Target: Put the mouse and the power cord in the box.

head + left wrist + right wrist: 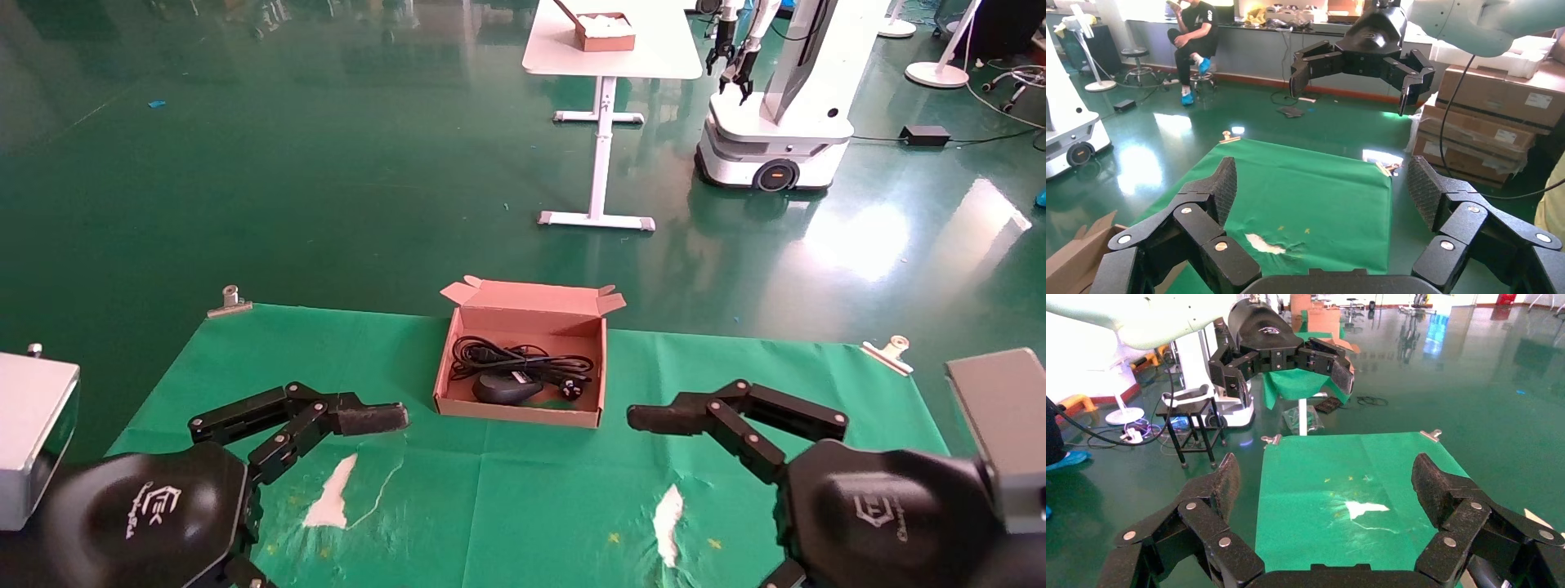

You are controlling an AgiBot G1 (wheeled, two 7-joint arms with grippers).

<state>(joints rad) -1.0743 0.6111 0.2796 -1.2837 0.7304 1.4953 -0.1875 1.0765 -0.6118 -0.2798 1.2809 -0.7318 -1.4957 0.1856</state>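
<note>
The box (pixel 523 412) stands open at the middle of the green cloth, its lid flap up at the far side. Inside lie the black mouse (pixel 503 389) near the front wall and the looped power cord (pixel 498 356) behind it, with its plug (pixel 574 387) toward the right. In the head view one finger (pixel 372 418) of the left gripper hovers left of the box's front corner. A finger (pixel 658 418) of the right one hovers to the box's right. Left gripper (pixel 1322 184) is open and empty. Right gripper (pixel 1327 478) is open and empty too.
The cloth has two torn patches showing white (pixel 331 494) (pixel 668 514) near the front. Metal clips (pixel 230 302) (pixel 891 351) hold its far corners. Far behind stand a white table (pixel 654 57) with another brown box (pixel 605 33) and another robot (pixel 776 122).
</note>
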